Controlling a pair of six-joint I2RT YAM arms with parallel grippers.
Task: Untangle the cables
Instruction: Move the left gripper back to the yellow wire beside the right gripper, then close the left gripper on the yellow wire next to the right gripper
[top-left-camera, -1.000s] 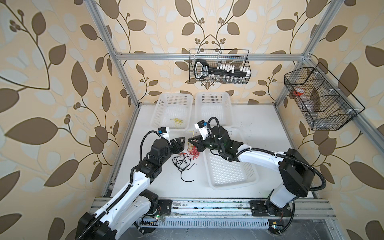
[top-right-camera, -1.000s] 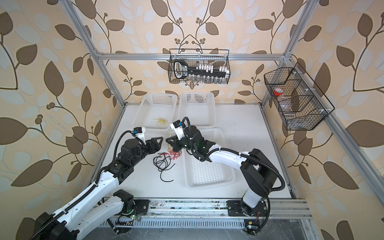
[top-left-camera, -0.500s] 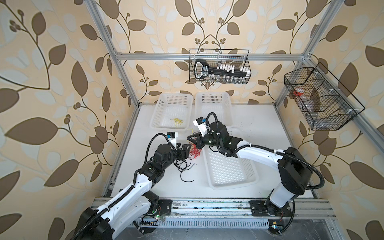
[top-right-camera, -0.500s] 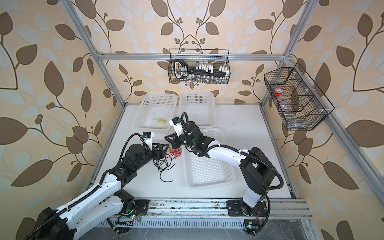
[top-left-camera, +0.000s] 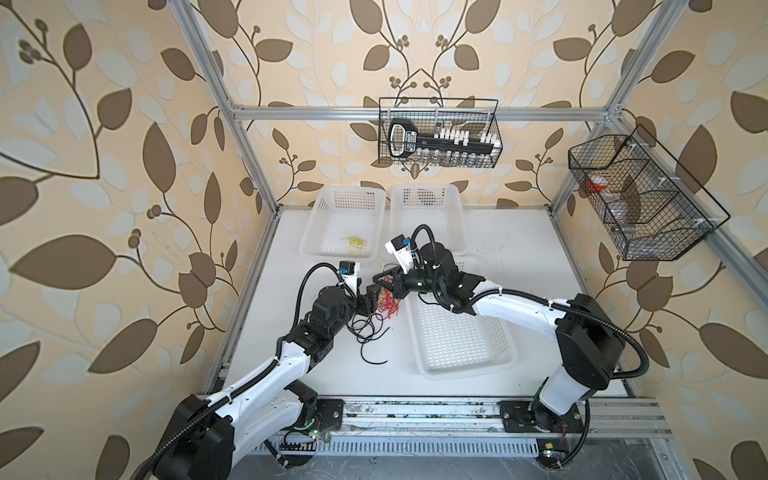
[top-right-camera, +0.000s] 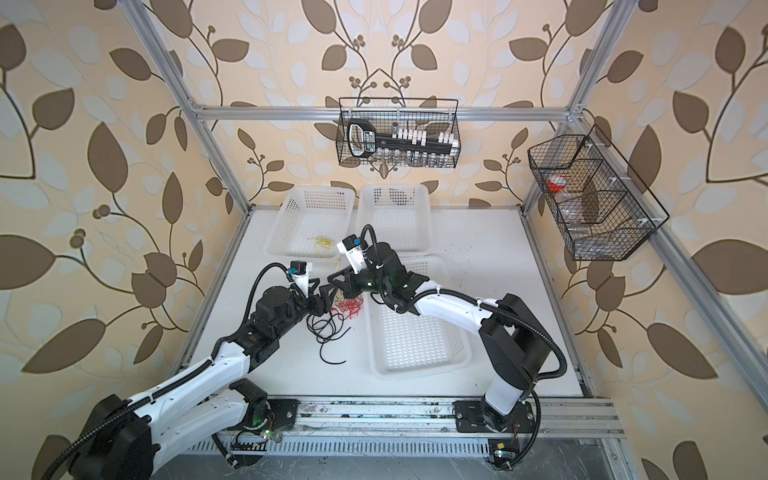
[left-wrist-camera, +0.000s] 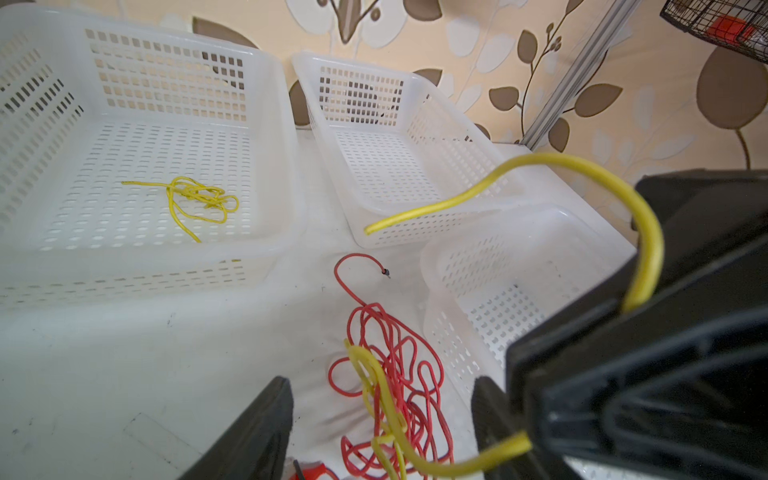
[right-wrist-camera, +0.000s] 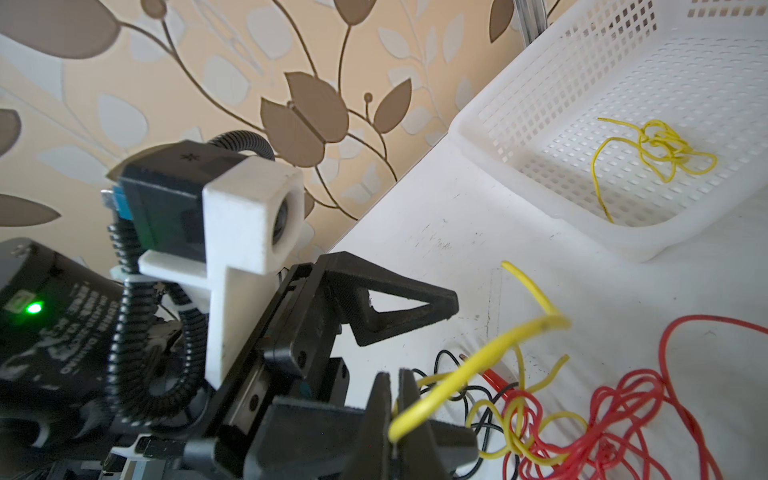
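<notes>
The right gripper (right-wrist-camera: 394, 395) is clamped on a yellow cable (right-wrist-camera: 498, 347), holding it above the white table (top-left-camera: 519, 232). The left gripper (left-wrist-camera: 382, 382) hovers over the red cable (left-wrist-camera: 390, 332) tangle, jaws apart and holding nothing, with the black cable (top-left-camera: 365, 332) just beside.

A thin curly red wire (top-left-camera: 390, 306) lies heaped in a tangle on the white tabletop (top-left-camera: 540, 249), with a thin black wire (top-left-camera: 365, 330) sprawling in loops just beside it. A thin yellow wire (right-wrist-camera: 478, 365) threads through the red heap and rises, pinched in the right gripper (right-wrist-camera: 392, 388). Another yellow wire (top-left-camera: 356, 242) lies bunched in a white perforated basket (top-left-camera: 349, 201).
</notes>
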